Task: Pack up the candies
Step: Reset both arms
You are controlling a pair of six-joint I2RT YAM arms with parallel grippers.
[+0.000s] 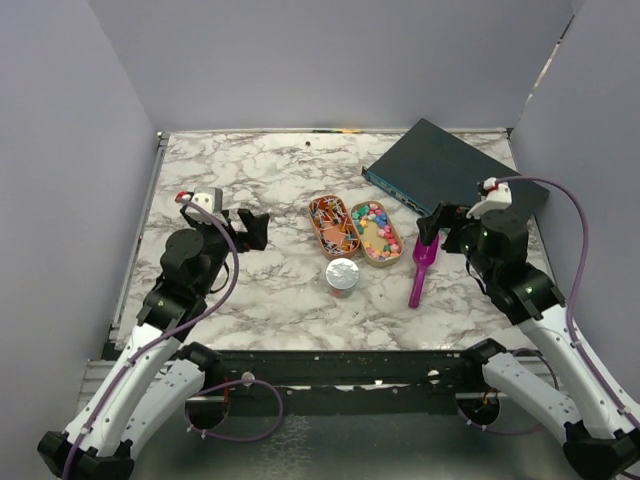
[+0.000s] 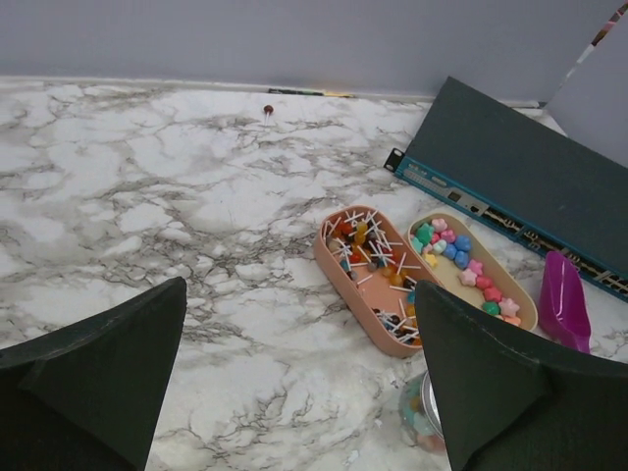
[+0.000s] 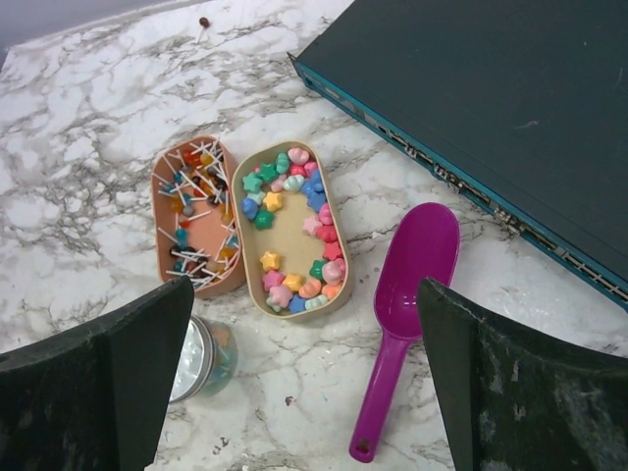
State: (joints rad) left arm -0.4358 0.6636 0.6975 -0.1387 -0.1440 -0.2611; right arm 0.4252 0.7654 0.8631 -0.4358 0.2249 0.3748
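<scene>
The candies (image 3: pixel 266 182) are small star-like sweets in pink, yellow, green, blue and orange. They lie around the inside of a beige oval tray (image 3: pixel 289 240) at mid-table. They also show in the top view (image 1: pixel 374 216) and the left wrist view (image 2: pixel 444 241). A magenta scoop (image 3: pixel 410 294) lies empty just right of the tray. A small glass jar with a silver lid (image 1: pixel 342 273) stands in front of the trays. My left gripper (image 1: pixel 240 223) is open and empty, left of the trays. My right gripper (image 1: pixel 444 224) is open and empty above the scoop's bowl.
A pink oval tray (image 1: pixel 333 227) of small coloured pieces with white sticks touches the beige tray's left side. A dark teal flat box (image 1: pixel 455 170) lies at the back right. A tiny brown object (image 1: pixel 306 142) lies near the back wall. Grey walls surround the table.
</scene>
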